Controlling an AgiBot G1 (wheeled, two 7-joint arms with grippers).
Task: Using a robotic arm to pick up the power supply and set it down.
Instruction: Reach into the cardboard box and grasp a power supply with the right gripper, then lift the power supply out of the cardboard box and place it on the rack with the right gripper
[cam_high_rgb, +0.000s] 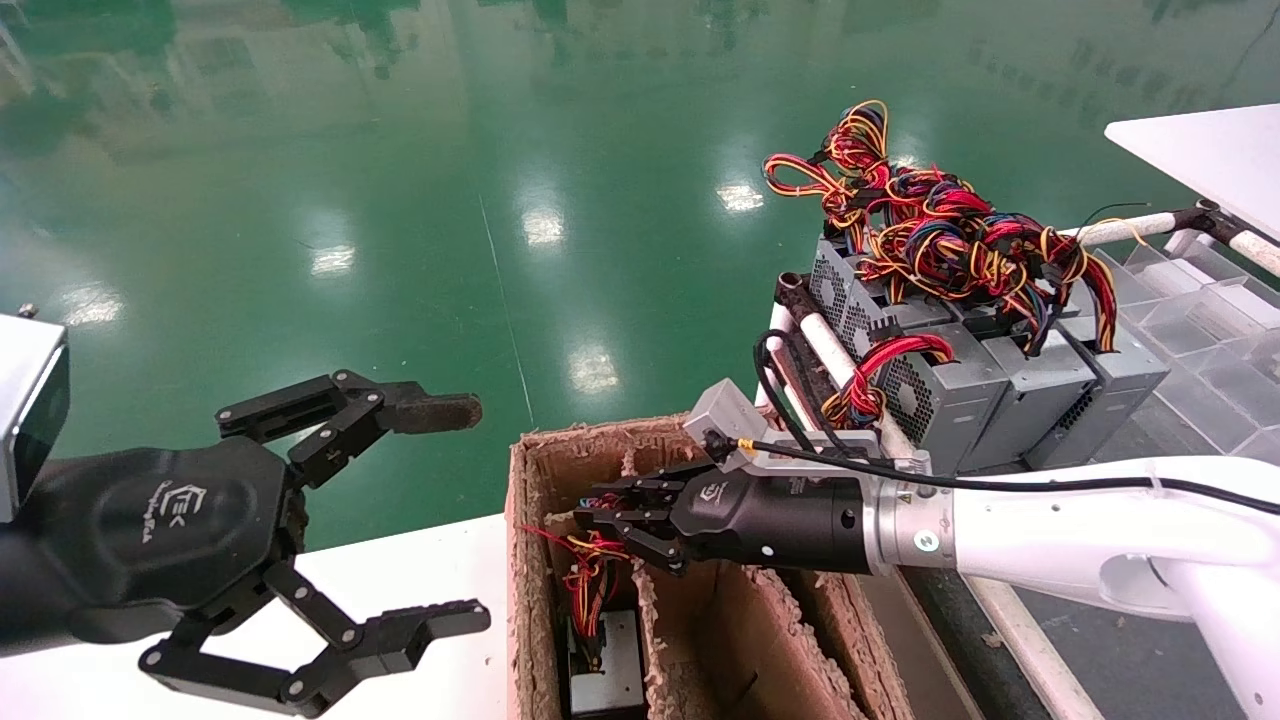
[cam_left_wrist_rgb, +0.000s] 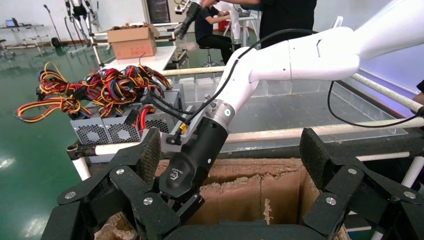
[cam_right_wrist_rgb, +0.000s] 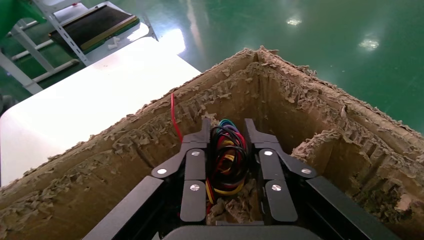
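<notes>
Fingers spread wide and holding nothing, the left gripper (cam_high_rgb: 440, 515) hangs over the white table (cam_high_rgb: 420, 580) beside the carton (cam_high_rgb: 520, 600). Past it, the right gripper (cam_high_rgb: 600, 520) reaches into the carton's left compartment, jaws drawn in around a wire bundle (cam_right_wrist_rgb: 227, 160) belonging to the power supply (cam_high_rgb: 605, 675), which sits at that compartment's bottom. Farther back, more grey units (cam_high_rgb: 990, 385) line a rack.
</notes>
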